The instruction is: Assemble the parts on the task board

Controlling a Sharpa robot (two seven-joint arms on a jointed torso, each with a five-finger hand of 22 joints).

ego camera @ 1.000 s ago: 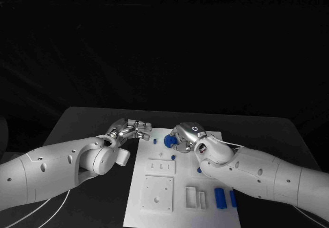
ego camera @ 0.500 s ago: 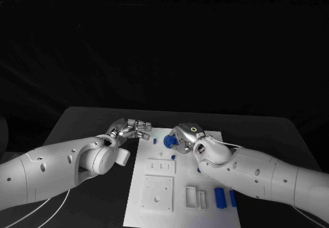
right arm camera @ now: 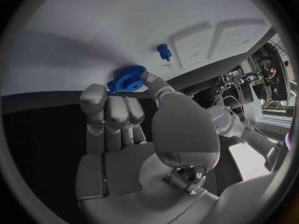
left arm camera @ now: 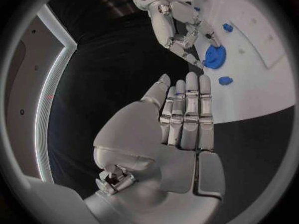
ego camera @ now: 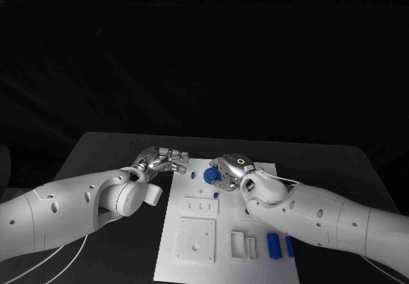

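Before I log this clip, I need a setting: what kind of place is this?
Probably a robotics lab test bench: a black table against a dark backdrop, a white task board with blue parts, and the right hand holding a blue gear.

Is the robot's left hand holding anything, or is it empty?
Empty. In the left wrist view the left hand has its fingers stretched out side by side with nothing in them. The blue gear is in the right hand.

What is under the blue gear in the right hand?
The round toothed blue gear, pinched by the silver right hand, sits over the flat white task board. Whether a peg or hole lies beneath it cannot be seen; the gear and fingers cover that spot.
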